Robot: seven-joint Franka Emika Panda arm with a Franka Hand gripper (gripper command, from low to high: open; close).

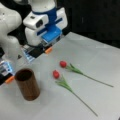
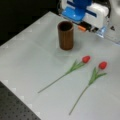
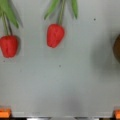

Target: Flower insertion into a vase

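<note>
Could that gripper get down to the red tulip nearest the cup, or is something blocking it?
Probably yes. The gripper hangs above the table's back edge, holding nothing. That tulip lies flat in the open, apart from the other tulip and the cup, with nothing over it.

Even soft light, blurry (faint shadows)

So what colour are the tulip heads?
Red, on both tulip heads; the wrist view shows it best.
</note>
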